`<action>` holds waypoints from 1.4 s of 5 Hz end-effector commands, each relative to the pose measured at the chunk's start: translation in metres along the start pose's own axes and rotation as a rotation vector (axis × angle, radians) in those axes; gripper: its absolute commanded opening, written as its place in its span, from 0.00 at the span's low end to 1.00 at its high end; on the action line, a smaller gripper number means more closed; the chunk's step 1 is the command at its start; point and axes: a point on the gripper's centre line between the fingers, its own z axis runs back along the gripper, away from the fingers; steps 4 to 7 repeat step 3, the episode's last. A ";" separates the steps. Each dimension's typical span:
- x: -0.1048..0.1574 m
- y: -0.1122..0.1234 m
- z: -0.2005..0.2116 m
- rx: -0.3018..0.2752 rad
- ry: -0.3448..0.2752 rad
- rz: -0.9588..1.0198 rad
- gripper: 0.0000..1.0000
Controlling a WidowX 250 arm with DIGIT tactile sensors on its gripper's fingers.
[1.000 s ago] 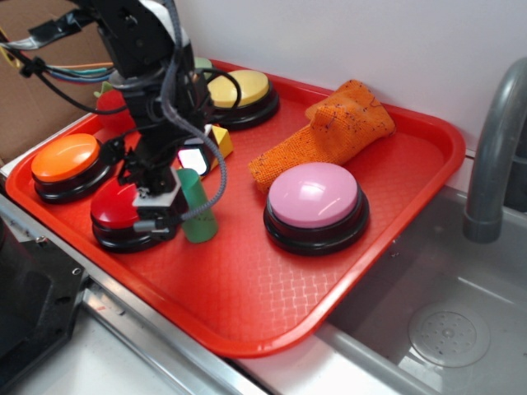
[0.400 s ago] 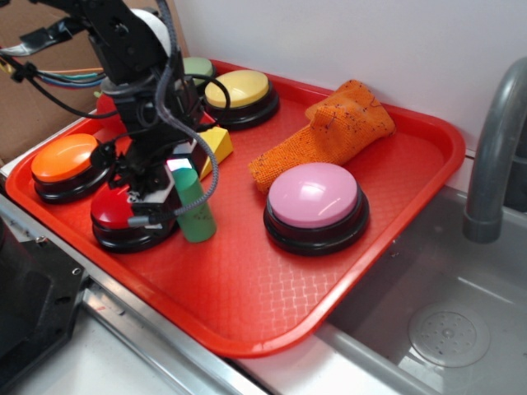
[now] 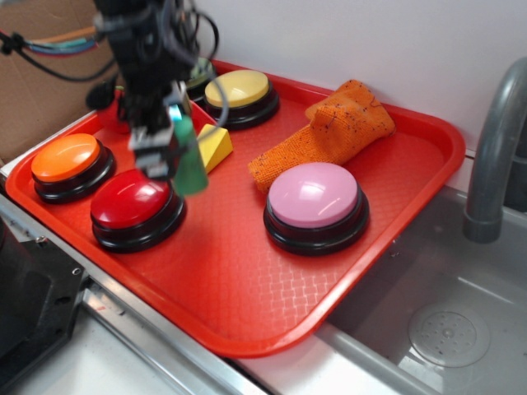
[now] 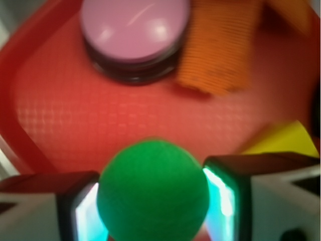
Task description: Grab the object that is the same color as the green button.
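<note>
— Exterior view: where is the claw point(image 3: 171, 148)?

— It hangs above the red tray point(image 3: 412, 177), over the gap between the red button point(image 3: 134, 200) and the yellow wedge point(image 3: 212, 146). It is clamped on the green cylinder point(image 3: 188, 160), which is clear of the tray floor and tilted a little, its lower end toward the front.

— Does the wrist view bear that out?

— Yes. The round green end of the cylinder point(image 4: 153, 189) fills the space between the two fingers point(image 4: 228, 198), and each pad presses against its side. Beyond it lie the tray's textured floor point(image 4: 75, 115), the pink button point(image 4: 131, 31), the orange cloth point(image 4: 220, 50) and a corner of the wedge point(image 4: 283, 140). That picture is rather blurred.

— And the green button?

— Only a sliver of pale green point(image 3: 200, 67) shows at the back of the tray, behind the arm and just left of the yellow button point(image 3: 240, 89).

— What else is on the tray?

— An orange button point(image 3: 66, 159) at the left edge, near the red one; the pink button point(image 3: 314, 196) toward the middle; the orange cloth point(image 3: 329, 132) behind it, reaching toward the back rim. To the right of the tray stand a grey tap point(image 3: 494, 156) and a steel sink point(image 3: 428, 321).
</note>
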 end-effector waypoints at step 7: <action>-0.011 0.060 0.085 0.125 0.100 0.805 0.00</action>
